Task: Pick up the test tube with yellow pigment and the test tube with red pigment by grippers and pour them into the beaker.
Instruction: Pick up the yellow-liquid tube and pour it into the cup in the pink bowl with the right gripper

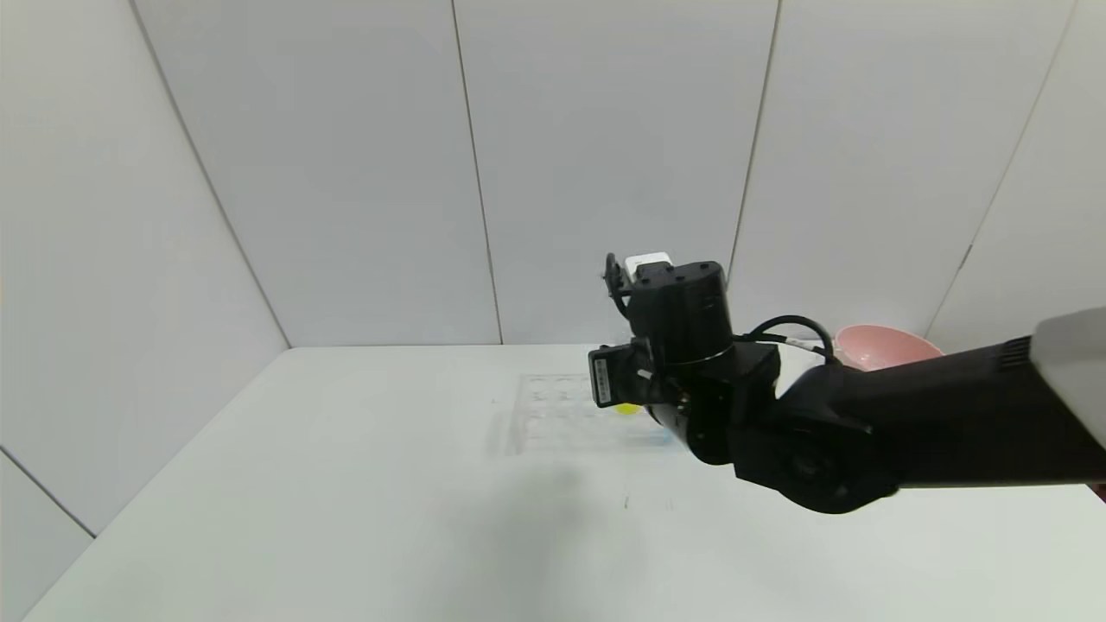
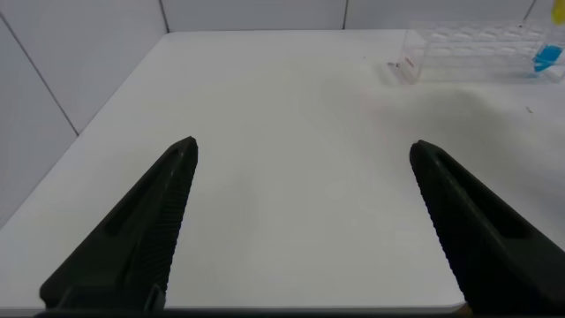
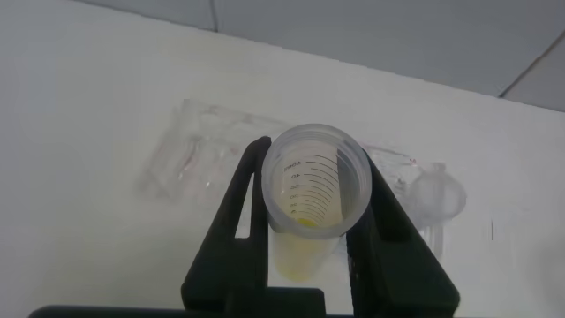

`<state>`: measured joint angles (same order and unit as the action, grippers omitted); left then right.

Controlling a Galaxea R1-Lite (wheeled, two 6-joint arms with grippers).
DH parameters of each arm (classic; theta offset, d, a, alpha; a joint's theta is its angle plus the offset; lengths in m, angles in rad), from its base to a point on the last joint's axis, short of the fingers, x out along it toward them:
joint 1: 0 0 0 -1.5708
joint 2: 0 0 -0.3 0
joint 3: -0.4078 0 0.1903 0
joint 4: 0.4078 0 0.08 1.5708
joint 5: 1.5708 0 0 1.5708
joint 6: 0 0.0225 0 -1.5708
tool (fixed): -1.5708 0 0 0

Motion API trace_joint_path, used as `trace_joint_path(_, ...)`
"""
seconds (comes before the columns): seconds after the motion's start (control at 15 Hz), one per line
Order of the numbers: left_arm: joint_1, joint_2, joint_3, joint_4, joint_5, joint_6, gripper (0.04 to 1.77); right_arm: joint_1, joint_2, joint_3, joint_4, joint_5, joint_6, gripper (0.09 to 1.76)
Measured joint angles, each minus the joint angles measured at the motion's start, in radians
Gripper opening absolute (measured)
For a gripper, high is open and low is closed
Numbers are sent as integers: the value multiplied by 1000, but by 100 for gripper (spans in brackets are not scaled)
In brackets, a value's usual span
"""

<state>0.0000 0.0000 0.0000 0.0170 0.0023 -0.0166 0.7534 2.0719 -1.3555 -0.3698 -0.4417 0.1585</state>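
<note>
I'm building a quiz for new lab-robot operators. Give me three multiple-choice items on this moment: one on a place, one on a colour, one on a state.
1. Where is the pink bowl?
A. behind the right arm
B. on the rack
C. beside the left gripper

2. What colour is the liquid in the held test tube?
A. blue
B. yellow
C. green

3. How is the left gripper?
A. shut on a tube
B. open and empty
C. shut on the beaker

Answers:
1 A, its rim shows past the arm.
2 B, yellow at the tip.
3 B, fingers apart over bare table.
</note>
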Motion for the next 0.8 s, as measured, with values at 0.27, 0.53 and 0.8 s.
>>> trace_joint_path(0.27,0,0,0,0,0,0,172,-117,-195,245,12,264,-82,56)
trace_joint_path(0.53,0,0,0,0,0,0,172,-346,-334,398,13,500,-233,56)
trace_joint_path(0.8,0,0,0,0,0,0,172,-620,-402,478,29,766,-442,56)
